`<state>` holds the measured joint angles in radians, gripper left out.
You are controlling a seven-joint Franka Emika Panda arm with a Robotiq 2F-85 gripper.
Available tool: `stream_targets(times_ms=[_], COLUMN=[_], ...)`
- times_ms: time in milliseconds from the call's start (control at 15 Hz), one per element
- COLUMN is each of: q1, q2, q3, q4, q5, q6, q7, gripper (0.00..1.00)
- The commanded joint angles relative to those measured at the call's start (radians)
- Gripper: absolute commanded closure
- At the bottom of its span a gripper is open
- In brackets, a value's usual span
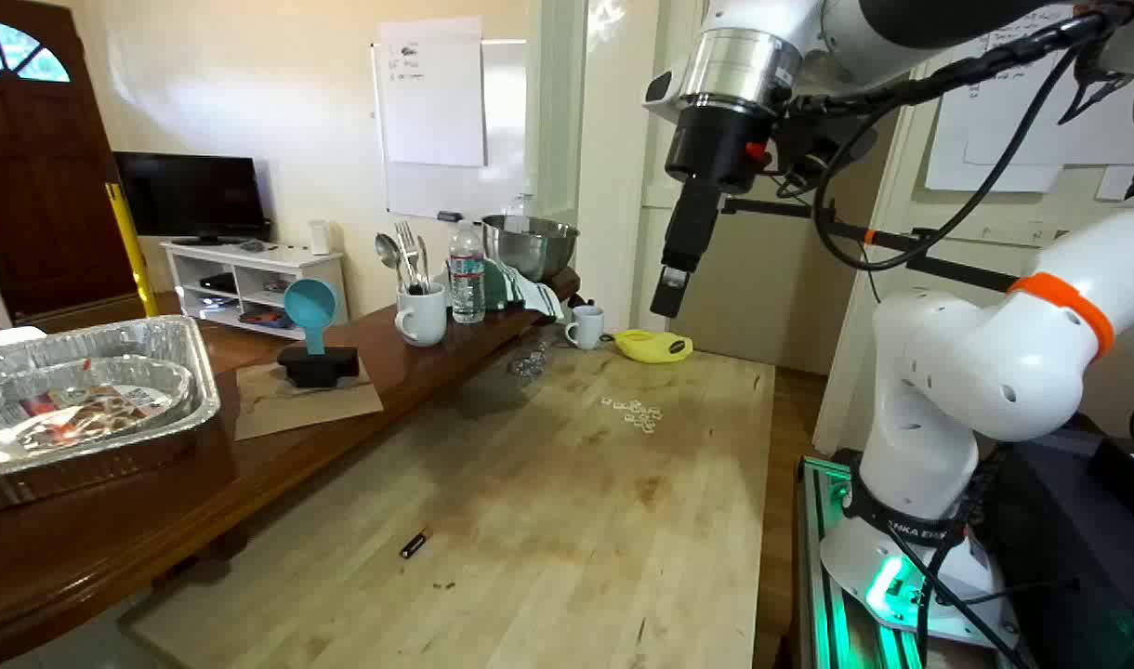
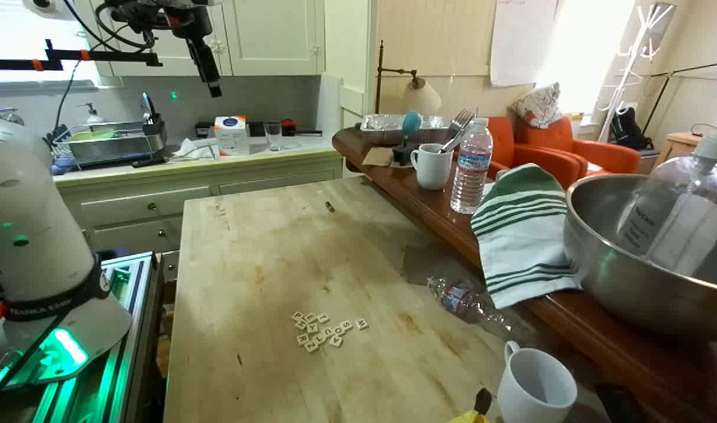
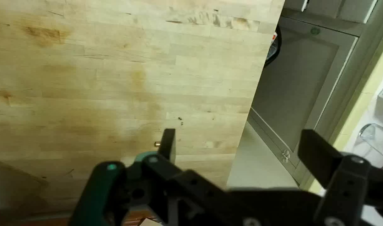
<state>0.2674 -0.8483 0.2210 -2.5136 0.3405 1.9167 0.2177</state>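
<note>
My gripper (image 3: 238, 141) is open and empty in the wrist view. It also shows high above the wooden table (image 1: 567, 520) in both exterior views, pointing down (image 1: 671, 290) (image 2: 215, 91). A small dark battery with a copper end (image 1: 414, 544) lies on the table; in the wrist view only its tip (image 3: 157, 144) shows beside a finger. Several white letter tiles (image 2: 329, 332) lie in a loose cluster. A crumpled clear bottle (image 2: 464, 299) lies on its side. A white mug (image 2: 538, 385) stands near a yellow banana-shaped thing (image 1: 653, 347). The gripper touches none of these.
A raised dark wood counter (image 1: 381, 372) runs along the table. It bears foil trays (image 1: 204, 372), a blue scoop (image 1: 311, 307) in a black stand, a mug with cutlery (image 1: 422, 316), a water bottle (image 2: 472, 167), a striped towel (image 2: 523, 235) and a steel bowl (image 2: 646, 294).
</note>
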Motion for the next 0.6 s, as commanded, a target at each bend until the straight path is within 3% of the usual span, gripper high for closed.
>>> stream_targets(times_ms=[0, 400, 533], q1=[-0.015, -0.015, -0.052], q2=[-0.001, -0.001, -0.021], q3=[0.009, 0.009, 0.002], q4=[0.004, 0.004, -0.032], q5=[0.009, 0.009, -0.037], q6=[-0.007, -0.007, -0.017], q7=[-0.008, -0.008, -0.001], gripper=[0.0, 0.0, 0.0])
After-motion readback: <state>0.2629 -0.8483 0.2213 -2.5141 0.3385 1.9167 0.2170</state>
